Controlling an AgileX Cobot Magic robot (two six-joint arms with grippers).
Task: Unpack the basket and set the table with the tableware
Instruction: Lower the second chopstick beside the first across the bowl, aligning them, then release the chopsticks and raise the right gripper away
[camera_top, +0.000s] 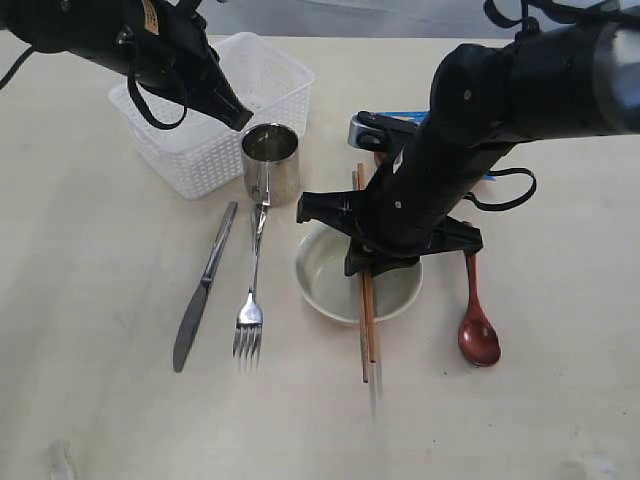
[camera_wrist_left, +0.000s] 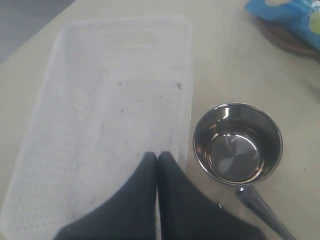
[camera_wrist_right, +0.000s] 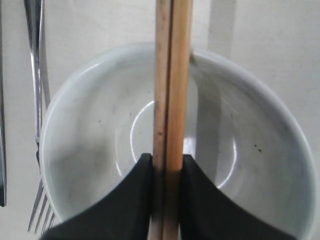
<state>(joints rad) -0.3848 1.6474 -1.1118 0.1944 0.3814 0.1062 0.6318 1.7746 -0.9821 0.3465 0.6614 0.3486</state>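
My right gripper (camera_top: 375, 265) is shut on the pair of brown wooden chopsticks (camera_wrist_right: 172, 75), which run across the cream bowl (camera_top: 320, 285) on the table (camera_top: 90, 270); the bowl is otherwise empty (camera_wrist_right: 90, 150). The sticks' ends (camera_top: 366, 330) reach past the bowl's near rim. My left gripper (camera_wrist_left: 157, 156) is shut and empty, hovering over the empty white basket (camera_wrist_left: 100, 100) next to the steel cup (camera_wrist_left: 237, 142). A knife (camera_top: 203, 285) and a fork (camera_top: 252, 290) lie left of the bowl, and a dark red spoon (camera_top: 477, 320) lies to its right.
A blue chip bag (camera_wrist_left: 290, 15) rests on a small reddish-brown plate (camera_wrist_left: 285, 42) behind the bowl, mostly hidden by my right arm in the exterior view. The basket (camera_top: 215, 110) stands at the back left, with the cup (camera_top: 270, 160) at its corner.
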